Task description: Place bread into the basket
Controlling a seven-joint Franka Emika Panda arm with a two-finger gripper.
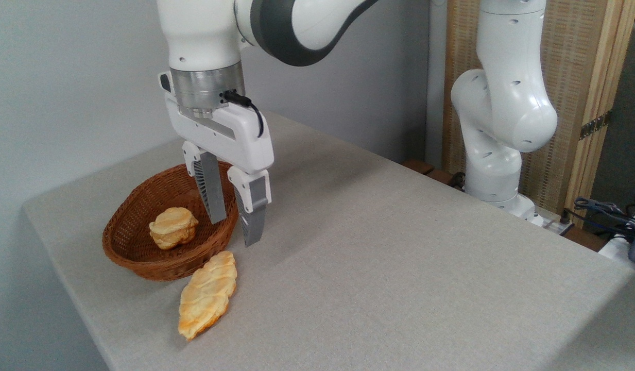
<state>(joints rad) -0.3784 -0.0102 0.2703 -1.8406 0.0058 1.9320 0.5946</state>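
Note:
The bread [173, 227], a small roundish golden pastry with a pale layered top, lies inside the brown wicker basket [137, 256] toward its front left. My gripper [235, 231] hangs open and empty above the basket's right rim, up and to the right of the bread. One of its grey fingers [212, 194] is over the basket's inside, the other over the table just outside the rim.
A longer leaf-shaped ridged pastry [208, 294] lies on the grey table [399, 268] just in front of the basket. The arm's white base [495, 170] stands at the back right, with cables [611, 211] beyond the table's right edge.

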